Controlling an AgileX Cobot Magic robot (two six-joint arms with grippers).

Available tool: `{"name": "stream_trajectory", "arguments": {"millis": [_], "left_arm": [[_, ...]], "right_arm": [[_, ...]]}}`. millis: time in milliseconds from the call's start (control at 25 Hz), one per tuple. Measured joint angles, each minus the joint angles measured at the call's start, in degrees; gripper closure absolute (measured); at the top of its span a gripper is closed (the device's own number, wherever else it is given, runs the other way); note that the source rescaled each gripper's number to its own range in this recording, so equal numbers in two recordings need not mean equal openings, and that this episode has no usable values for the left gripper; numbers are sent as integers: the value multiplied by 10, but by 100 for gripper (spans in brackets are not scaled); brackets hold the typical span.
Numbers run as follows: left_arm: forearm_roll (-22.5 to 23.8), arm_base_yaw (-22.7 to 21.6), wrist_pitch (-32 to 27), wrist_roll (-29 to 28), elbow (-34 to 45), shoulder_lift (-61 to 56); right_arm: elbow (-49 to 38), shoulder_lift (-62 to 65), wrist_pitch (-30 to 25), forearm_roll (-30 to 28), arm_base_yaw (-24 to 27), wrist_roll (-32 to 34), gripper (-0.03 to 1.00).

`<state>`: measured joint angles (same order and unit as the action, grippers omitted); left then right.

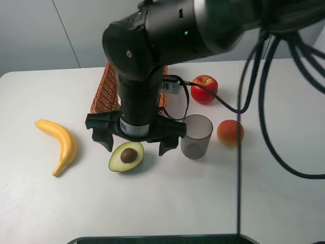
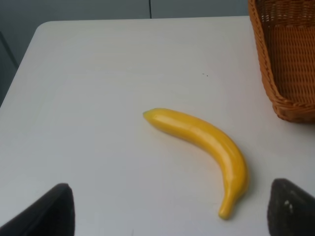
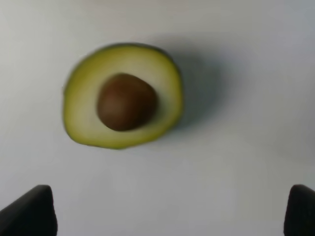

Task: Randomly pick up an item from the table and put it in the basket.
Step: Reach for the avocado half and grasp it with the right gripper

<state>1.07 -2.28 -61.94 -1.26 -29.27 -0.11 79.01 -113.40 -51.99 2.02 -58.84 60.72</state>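
Exterior high: white table (image 1: 40,213); basket (image 1: 104,86) behind the arm. Right gripper (image 1: 135,147) spread wide, empty; left gripper (image 2: 172,211) likewise. Halved avocado (image 1: 126,156) lies flesh-up on table beneath right gripper. Descend straight, straddle skin edges, close gently.

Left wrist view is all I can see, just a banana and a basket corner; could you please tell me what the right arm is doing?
Observer: The right gripper hovers open over a halved avocado, not touching it.
Operator: Which way up does it lie?
Observer: Cut side up; the brown pit faces the right wrist camera.
Operator: Is anything close beside it?
Observer: A translucent grey cup stands upright beside it, apart from it, on the side away from your banana.
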Motion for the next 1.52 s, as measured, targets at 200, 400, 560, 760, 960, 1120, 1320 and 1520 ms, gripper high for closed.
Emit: {"name": "stream_trajectory", "arguments": {"millis": [200, 400, 560, 760, 960, 1120, 1320, 1520], "left_arm": [[0, 0, 0, 0, 0, 0], [0, 0, 0, 1, 0, 0], [0, 0, 0, 2, 0, 0], [0, 0, 0, 3, 0, 0], [0, 0, 0, 3, 0, 0], [0, 0, 0, 2, 0, 0], [0, 0, 0, 2, 0, 0], [0, 0, 0, 2, 0, 0]], "right_arm": [[64, -66, -1, -33, -15, 56, -3], [80, -100, -4, -67, -19, 112, -3], [80, -104, -10, -106, -19, 147, -3], [81, -108, -12, -150, -22, 193, -3], [81, -115, -1, -152, -22, 204, -3], [81, -125, 12, -152, -23, 206, -3], [81, -137, 30, -150, -25, 210, -3], [82, -150, 32, -149, -27, 210, -3]]}}
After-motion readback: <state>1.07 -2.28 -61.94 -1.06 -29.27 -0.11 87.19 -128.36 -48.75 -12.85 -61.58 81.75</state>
